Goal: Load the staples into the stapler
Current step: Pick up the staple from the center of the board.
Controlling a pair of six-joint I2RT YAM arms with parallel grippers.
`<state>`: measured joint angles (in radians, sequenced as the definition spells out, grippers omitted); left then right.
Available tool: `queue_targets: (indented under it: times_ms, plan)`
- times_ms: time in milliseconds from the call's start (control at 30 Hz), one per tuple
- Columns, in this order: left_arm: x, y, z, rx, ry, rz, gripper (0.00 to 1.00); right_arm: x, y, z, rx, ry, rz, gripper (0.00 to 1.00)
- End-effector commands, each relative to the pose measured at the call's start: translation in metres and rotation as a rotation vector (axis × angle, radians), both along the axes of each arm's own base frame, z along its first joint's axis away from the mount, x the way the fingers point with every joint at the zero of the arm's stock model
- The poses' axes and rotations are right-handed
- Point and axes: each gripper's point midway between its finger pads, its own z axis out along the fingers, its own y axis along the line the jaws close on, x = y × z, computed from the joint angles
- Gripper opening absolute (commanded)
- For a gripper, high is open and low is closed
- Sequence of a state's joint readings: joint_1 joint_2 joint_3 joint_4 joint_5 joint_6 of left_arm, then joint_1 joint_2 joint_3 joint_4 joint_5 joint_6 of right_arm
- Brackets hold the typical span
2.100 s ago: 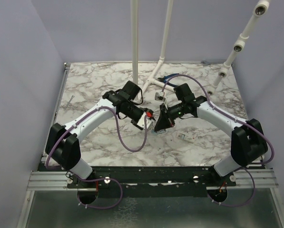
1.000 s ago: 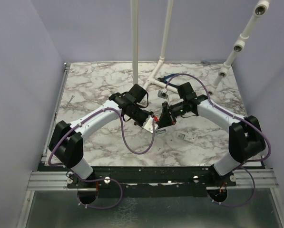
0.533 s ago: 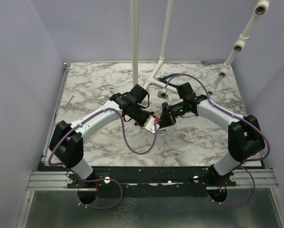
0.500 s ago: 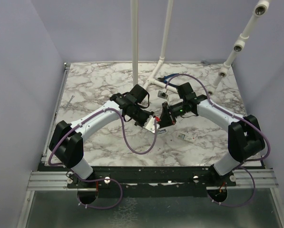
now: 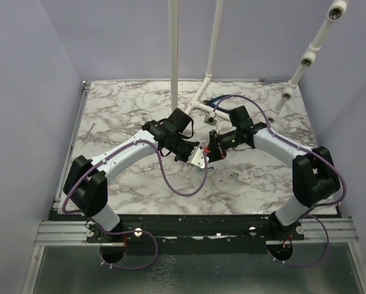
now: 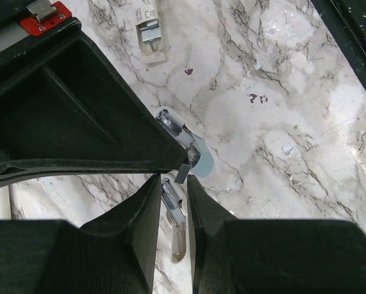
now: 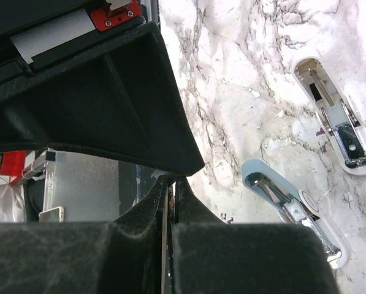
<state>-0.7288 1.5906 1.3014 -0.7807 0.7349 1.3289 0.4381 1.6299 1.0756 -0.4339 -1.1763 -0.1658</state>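
**Top external:** The left gripper (image 5: 199, 160) and right gripper (image 5: 211, 150) meet at frame centre over a grey-veined white marble tabletop (image 5: 121, 116), lilac walls (image 5: 29, 92) around.

**Left wrist:** The small pale blue-green plastic stapler with silvery metal insides (image 6: 202, 162) lies opened at centre. The left fingers are at the small metal staple strip at the right gripper's tip, a slit apart. Whether they grip cannot be told.

**Right wrist:** The stapler (image 7: 265, 177) sits lower right, clear of the right fingers, which are pressed together. It likely handles light, stiff and slick, prone to skidding, and is best pinched across its blocky sides.
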Motion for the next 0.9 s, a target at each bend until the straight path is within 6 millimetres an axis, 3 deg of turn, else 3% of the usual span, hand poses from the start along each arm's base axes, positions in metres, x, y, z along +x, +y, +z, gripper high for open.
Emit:
queue_targets:
  times_ms: [0, 867]
  plan:
    - [0.004, -0.011, 0.006, -0.015, -0.01, 0.012, 0.24, 0.003, 0.0, -0.007, 0.0, 0.024, -0.013, 0.04]
    - [0.002, -0.008, -0.004, 0.017, 0.0, 0.03, 0.06, 0.015, -0.004, -0.012, 0.015, 0.094, -0.038, 0.06]
